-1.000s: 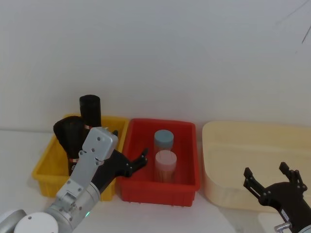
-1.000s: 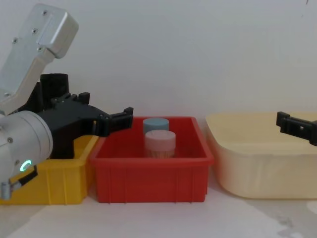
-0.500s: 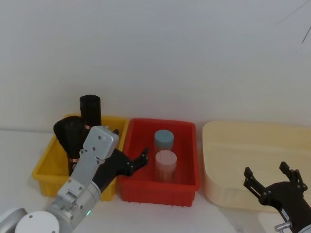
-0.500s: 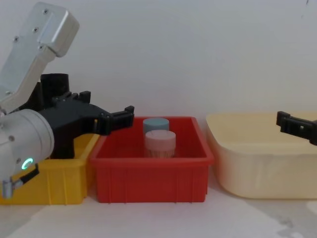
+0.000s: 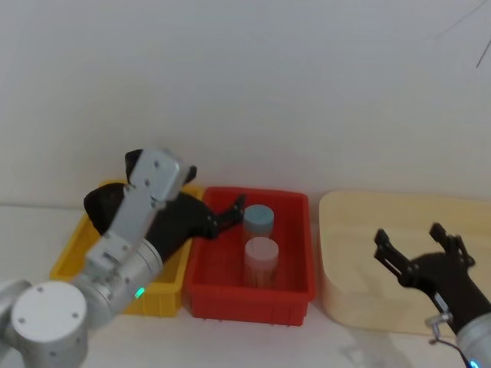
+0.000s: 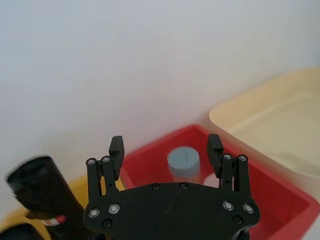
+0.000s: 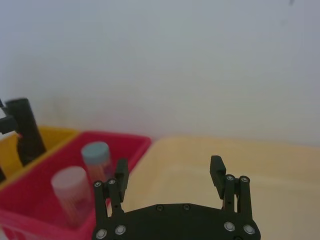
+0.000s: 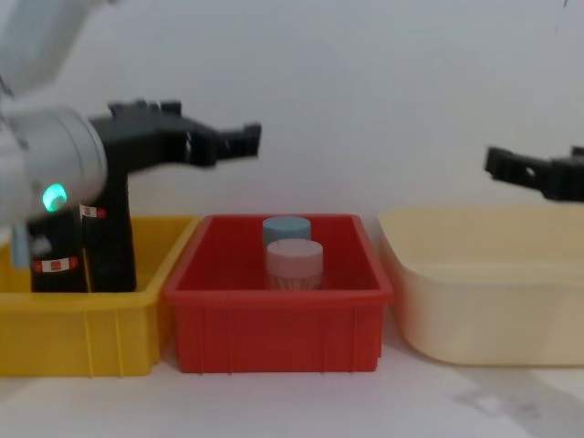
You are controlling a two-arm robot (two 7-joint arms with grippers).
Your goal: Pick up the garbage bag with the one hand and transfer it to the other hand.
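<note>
The garbage bag [image 8: 59, 246], a black roll with a white band and an orange-red square, stands in the yellow bin [image 8: 100, 328]. From above it shows as a dark roll [image 5: 103, 204] at the bin's left. A taller black roll [image 8: 111, 242] stands beside it. My left gripper [image 5: 230, 211], on the green-lit arm, hovers open and empty above the edge between the yellow and red bins, higher than both rolls [image 8: 233, 139]. The left wrist view looks past its fingers [image 6: 116, 148] to the red bin. My right gripper [image 5: 410, 238] hangs open and empty over the cream tub [image 8: 511, 168].
A red bin [image 5: 291, 295] in the middle holds a blue-lidded jar [image 5: 258, 218] and a pink-lidded jar [image 5: 261, 257]. A wide cream tub [image 5: 345, 253] stands to its right. A white wall rises close behind all three containers.
My left arm has risen and swung forward, lifting its open gripper from bin height to above the bins. The right gripper has also lifted and moved slightly inward.
</note>
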